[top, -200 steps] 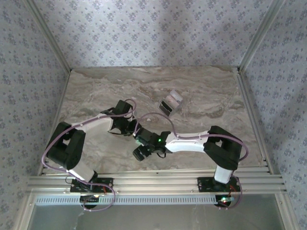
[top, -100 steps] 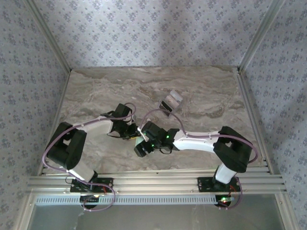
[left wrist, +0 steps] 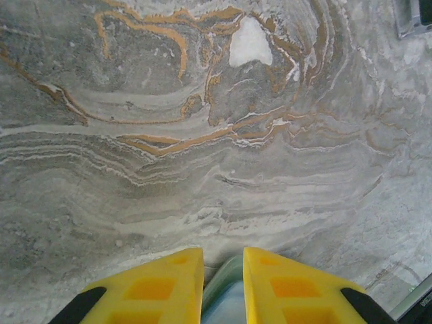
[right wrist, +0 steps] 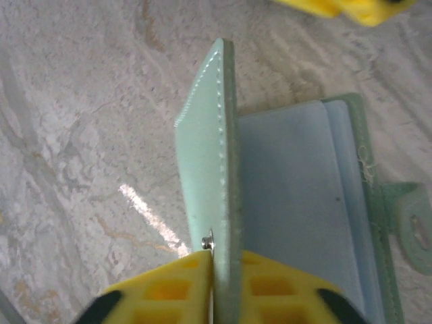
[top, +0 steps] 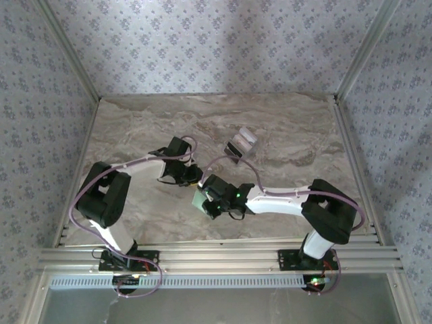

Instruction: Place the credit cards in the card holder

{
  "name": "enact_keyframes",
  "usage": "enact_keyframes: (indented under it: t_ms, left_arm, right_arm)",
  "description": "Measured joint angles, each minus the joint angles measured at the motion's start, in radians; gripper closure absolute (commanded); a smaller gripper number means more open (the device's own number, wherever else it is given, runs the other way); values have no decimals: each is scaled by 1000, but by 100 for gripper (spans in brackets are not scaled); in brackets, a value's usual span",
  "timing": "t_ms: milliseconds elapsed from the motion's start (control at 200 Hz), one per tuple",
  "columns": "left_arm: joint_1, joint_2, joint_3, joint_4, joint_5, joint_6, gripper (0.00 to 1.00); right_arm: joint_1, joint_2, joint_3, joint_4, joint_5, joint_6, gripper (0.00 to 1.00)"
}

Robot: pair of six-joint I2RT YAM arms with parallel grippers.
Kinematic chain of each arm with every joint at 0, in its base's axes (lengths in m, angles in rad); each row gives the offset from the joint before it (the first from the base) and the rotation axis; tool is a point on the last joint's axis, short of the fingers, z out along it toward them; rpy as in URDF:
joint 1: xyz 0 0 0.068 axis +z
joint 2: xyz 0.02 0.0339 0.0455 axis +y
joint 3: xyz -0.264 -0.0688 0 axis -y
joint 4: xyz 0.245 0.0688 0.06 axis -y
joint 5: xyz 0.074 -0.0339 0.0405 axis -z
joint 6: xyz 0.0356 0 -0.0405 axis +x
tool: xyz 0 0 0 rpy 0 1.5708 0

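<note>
Just left of the card holder (right wrist: 290, 189): left gripper (left wrist: 221, 254), fingers narrow, a bit of green between, cannot tell if held. On its flap: right gripper (right wrist: 223, 260), pinched tight, flap upright. Well beyond it, right: credit cards (top: 240, 143). Opening step, probably. Next: hold flap up, fetch a card.

We count two arms, the left arm (top: 108, 202) and the right arm (top: 283, 201). There are two tools, the left tool (left wrist: 223, 255) and the right tool (right wrist: 214, 256), each with two yellow fingers (left wrist: 155, 283), four in all. There is one card holder (right wrist: 202, 155). Of the credit cards (top: 241, 144), at about one o'clock from it on the single tabletop (top: 135, 128), we make out three, two pale and one dark; whether the overlap hides more we cannot tell.
</note>
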Motion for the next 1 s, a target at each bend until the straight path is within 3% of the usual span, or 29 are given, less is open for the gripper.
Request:
enact_keyframes:
  t_ms: [100,355,570,675,800,899,999]
  left_arm:
    - [7,-3,10,-15,-2,0,76]
    - [100,-167,-8,-43,-62,0,74]
    - [135,-221,-52,-59,-87,0,73]
    - [135,-221,-70,-67,-89,0,73]
    - [143,-222,-83,-69,-90,0,73]
    - [152,-222,-90,-68,-90,0,73]
    - [153,-222,-92,-68,-90,0,73]
  right_arm:
    - [-4,-29,-3,-41,101,34,100]
    - [16,-85,47,-322,553,164,100]
    - [84,167,255,-508,754,268,100]
    - [105,288,323,-544,775,295,88]
    - [111,322,338,-548,760,295,66]
    - [109,309,331,-499,697,266,50]
    - [100,276,291,-418,597,232,40]
